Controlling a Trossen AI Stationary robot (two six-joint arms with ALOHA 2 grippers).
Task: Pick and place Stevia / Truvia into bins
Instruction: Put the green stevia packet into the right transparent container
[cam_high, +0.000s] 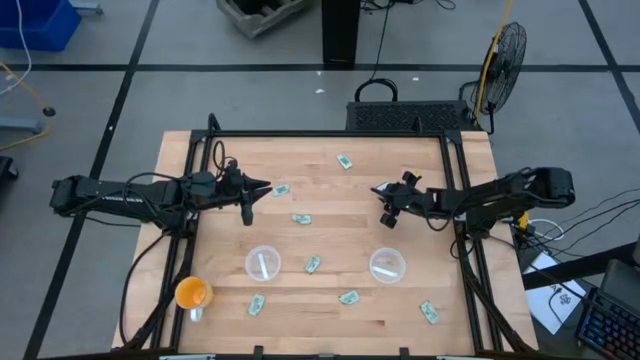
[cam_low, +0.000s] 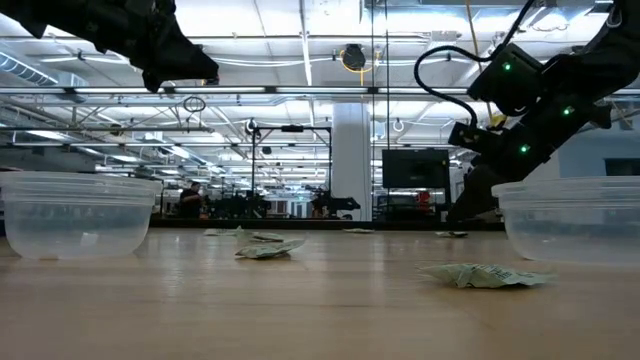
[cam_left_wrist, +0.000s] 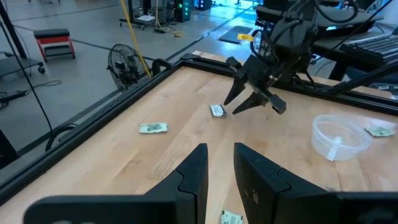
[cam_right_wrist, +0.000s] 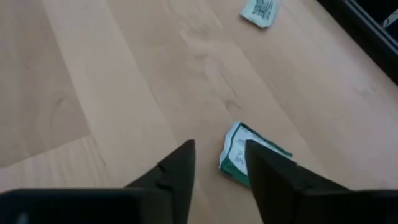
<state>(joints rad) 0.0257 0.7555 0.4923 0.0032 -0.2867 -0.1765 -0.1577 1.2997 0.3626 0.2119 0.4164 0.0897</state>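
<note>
Presently on the wooden surface (cam_high: 330, 200): pale green-and-white Stevia / Truvia packets lie scattered flat — one near the far edge (cam_high: 345, 161), two toward the left of the middle (cam_high: 282, 189) (cam_high: 301, 219), one between the two cups (cam_high: 313, 264), and three along the near edge (cam_high: 257, 304) (cam_high: 348, 297) (cam_high: 430, 312). Two clear bins stand toward the near side, the left bin (cam_high: 263, 263) and the right bin (cam_high: 387, 265), each with something white lying in its bottom. An orange cup (cam_high: 192, 293) sits at the near left corner. The right gripper (cam_right_wrist: 219, 163) is lowered over the right-middle of the surface, fingers spread a little, with one packet (cam_right_wrist: 239, 155) lying flat between and just beyond the tips — not pinched; another packet (cam_right_wrist: 260, 10) lies farther off. The left gripper (cam_left_wrist: 219, 163) hangs above the left-middle of the surface, fingers slightly parted with a narrow gap and nothing between them. A black fan (cam_high: 507, 50) stands on the floor beyond the far right corner.
</note>
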